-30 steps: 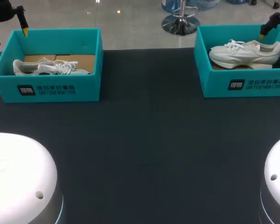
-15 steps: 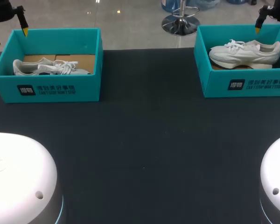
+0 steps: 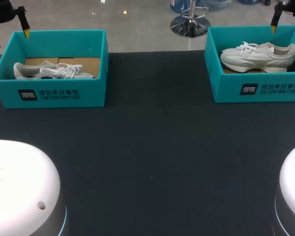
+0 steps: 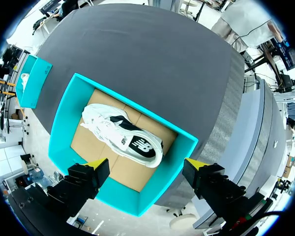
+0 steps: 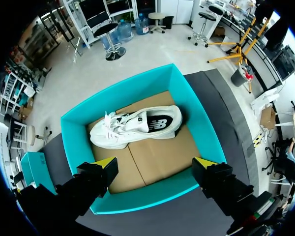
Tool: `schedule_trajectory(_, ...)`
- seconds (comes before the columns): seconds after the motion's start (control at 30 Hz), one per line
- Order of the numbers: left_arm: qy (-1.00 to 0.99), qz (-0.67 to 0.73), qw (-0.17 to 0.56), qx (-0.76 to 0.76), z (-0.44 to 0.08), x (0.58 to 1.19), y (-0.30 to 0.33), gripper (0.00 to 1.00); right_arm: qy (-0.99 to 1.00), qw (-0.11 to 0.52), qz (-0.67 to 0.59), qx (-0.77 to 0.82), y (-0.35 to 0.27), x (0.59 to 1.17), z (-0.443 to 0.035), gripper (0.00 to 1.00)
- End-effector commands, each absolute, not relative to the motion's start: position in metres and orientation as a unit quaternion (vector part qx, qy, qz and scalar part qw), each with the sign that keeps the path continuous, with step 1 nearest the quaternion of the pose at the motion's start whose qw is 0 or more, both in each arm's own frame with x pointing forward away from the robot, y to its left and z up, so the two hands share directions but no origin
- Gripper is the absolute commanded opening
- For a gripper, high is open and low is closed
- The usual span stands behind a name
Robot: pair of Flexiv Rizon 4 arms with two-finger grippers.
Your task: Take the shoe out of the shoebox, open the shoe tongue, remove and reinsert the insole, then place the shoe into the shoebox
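Two teal shoeboxes stand at the table's far corners. The left box [image 3: 59, 93] holds a white sneaker [image 3: 54, 72] standing upright on brown cardboard. In the right box [image 3: 226, 88] a white sneaker [image 3: 258, 54] stands upright, toe toward the middle. My left gripper [image 3: 10, 37] hangs open above the left box's far left corner; the left wrist view looks down on this box [image 4: 61, 118] and the shoe [image 4: 123, 140] below the open gripper [image 4: 146, 164]. My right gripper [image 3: 288, 28] hovers open over the right box's far side, above the box [image 5: 74, 147] and the shoe [image 5: 137, 125], fingers [image 5: 155, 162] empty.
The dark table [image 3: 152, 147] stretches between and in front of the boxes. The white bases of my arms [image 3: 19, 191] fill the near corners. The other box [image 4: 32, 81] shows far across the table in the left wrist view.
My right gripper has come down a little and drawn back from the heel end of the right shoe. The left gripper, both boxes and both shoes have not moved.
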State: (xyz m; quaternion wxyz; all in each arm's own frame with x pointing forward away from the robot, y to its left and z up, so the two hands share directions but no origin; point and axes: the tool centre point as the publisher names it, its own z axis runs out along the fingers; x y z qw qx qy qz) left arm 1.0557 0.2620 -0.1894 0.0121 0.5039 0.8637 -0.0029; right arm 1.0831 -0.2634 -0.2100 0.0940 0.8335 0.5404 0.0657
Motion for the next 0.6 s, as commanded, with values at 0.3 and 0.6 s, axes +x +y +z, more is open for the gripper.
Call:
schedule_trajectory(0.3,0.863,-0.002,0.011,0.504,-0.189,1.056,0.263,1.0,0.525,0.127,0.055,0.839,-0.287,1.098,-0.23,1.0)
schedule_trajectory(0.6,0.863,-0.002,0.011,0.504,-0.189,1.056,0.263,1.0,0.566,0.134,0.028,0.813,-0.323,1.122,-0.257,1.0)
